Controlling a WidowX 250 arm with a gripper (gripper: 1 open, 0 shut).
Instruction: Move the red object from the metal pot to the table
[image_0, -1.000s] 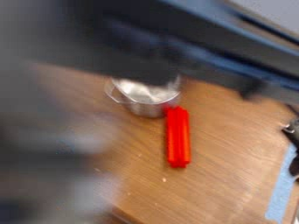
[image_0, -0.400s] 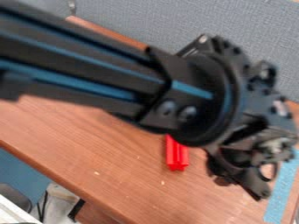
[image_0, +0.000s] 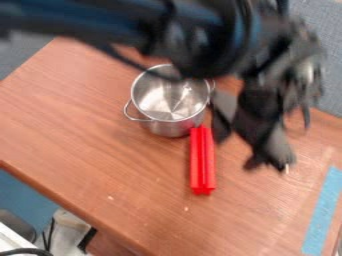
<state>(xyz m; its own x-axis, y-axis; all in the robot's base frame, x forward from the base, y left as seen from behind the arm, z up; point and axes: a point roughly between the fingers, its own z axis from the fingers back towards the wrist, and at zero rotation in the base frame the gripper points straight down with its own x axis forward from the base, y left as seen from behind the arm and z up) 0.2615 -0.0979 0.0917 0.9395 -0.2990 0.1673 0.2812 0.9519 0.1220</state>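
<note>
Looks basically done: the red bar (image_0: 202, 160) is lying on the table (image_0: 80, 110) just beside the pot (image_0: 170, 104), gripper (image_0: 263, 152) too blurred for finger state to be told, so only backing off is needed.

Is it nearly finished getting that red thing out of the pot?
It looks done: the red object lies flat on the table, beside the metal pot, which looks empty. The gripper is blurred, to the right of the bar, and seems to carry nothing. Little appears left except pulling the arm away.
</note>
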